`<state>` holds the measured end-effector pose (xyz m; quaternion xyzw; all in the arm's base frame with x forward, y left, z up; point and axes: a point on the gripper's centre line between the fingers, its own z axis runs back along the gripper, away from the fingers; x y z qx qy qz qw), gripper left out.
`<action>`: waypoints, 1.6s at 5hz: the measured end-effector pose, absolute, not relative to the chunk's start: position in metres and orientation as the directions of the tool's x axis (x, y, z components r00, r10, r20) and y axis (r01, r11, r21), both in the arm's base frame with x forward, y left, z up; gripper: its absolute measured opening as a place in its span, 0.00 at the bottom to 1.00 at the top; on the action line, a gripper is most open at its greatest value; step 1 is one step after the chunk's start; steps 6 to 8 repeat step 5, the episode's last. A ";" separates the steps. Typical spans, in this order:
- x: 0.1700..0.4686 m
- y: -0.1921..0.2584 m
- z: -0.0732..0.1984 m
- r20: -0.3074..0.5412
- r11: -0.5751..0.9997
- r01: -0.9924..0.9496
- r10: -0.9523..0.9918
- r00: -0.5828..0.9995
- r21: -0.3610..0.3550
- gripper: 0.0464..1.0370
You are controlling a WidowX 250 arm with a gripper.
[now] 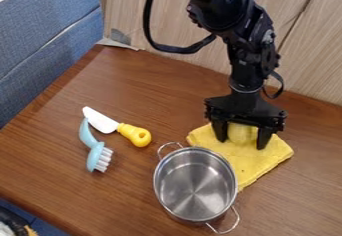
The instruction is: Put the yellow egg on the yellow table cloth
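One arm (246,62) hangs down at far right, its gripper (241,143) upright, gripping the egg (242,132) over the cloth's (248,165) far part

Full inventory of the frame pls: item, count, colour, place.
yellow egg: 1, yellow, held in the tool, over the cloth; contact with it unclear
cloth: 1, yellow, on table, under the tool
pot: 1, silver, two handles, beside cloth
knife: 1, white blade, yellow handle, left of pot
brush: 1, light blue, white bristles, beside knife
table: 1, brown wood
panelling: light wood, behind table
blue upholstery: upper left
unidentified object: dark/white/yellow, lower-left corner
arm: 1, black, from top, with cable
tool: 1, black, above cloth
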<state>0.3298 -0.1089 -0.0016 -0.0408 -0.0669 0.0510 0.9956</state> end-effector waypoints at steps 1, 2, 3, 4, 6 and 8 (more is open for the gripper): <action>0.331 -0.110 0.006 0.145 0.991 -0.099 0.112 0.983 -0.092 0.96; 0.334 -0.110 0.031 0.190 0.990 -0.094 0.112 0.975 -0.101 0.96; 0.336 -0.109 0.060 0.244 0.988 -0.097 0.123 0.962 -0.119 0.96; 0.326 -0.100 0.088 0.279 0.983 -0.111 0.149 0.949 -0.149 0.96; 0.326 -0.098 0.090 0.280 0.981 -0.119 0.159 0.947 -0.152 0.96; 0.326 -0.098 0.090 0.280 0.981 -0.119 0.159 0.947 -0.152 0.96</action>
